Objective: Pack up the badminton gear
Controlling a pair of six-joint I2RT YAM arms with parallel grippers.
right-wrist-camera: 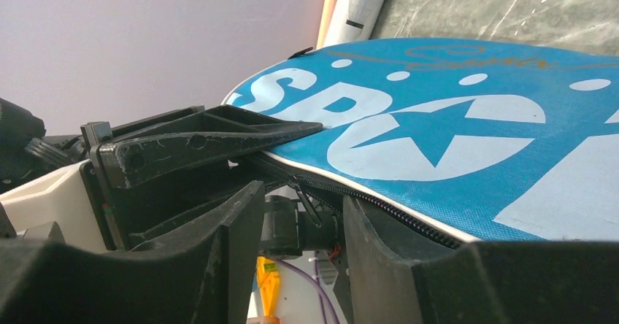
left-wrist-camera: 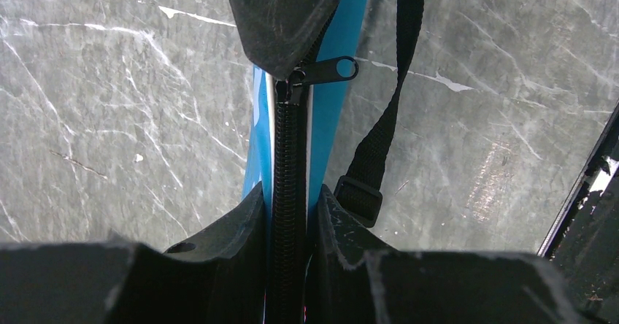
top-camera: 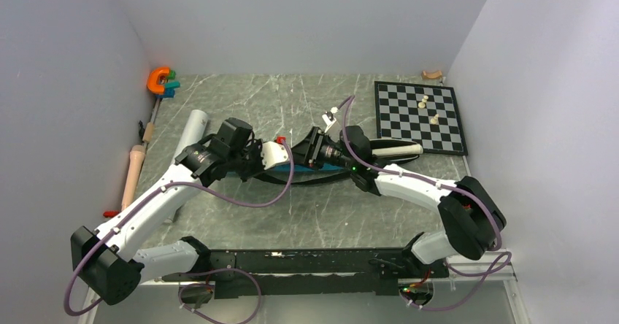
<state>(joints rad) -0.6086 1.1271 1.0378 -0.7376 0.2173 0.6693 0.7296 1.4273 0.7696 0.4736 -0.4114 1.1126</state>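
The blue "SPORT" bag (right-wrist-camera: 438,134) lies across the middle of the table, and only a blue sliver (top-camera: 279,168) of it shows between the arms from above. My left gripper (left-wrist-camera: 290,196) is shut on the bag's black zipped edge. The zipper pull (left-wrist-camera: 332,70) sits just past it, under a finger of the right gripper. My right gripper (right-wrist-camera: 301,196) faces the left one with its jaws apart, and the pull (right-wrist-camera: 306,201) hangs in the gap. The black strap (left-wrist-camera: 394,83) runs beside the bag. A white racket handle (top-camera: 400,149) pokes out at the bag's right end.
A long white tube (top-camera: 191,130) lies under the left arm. The chessboard (top-camera: 420,130) with pieces sits at the back right, close to the handle. An orange clamp (top-camera: 159,79) is at the back left and a wooden stick (top-camera: 133,174) lies along the left wall.
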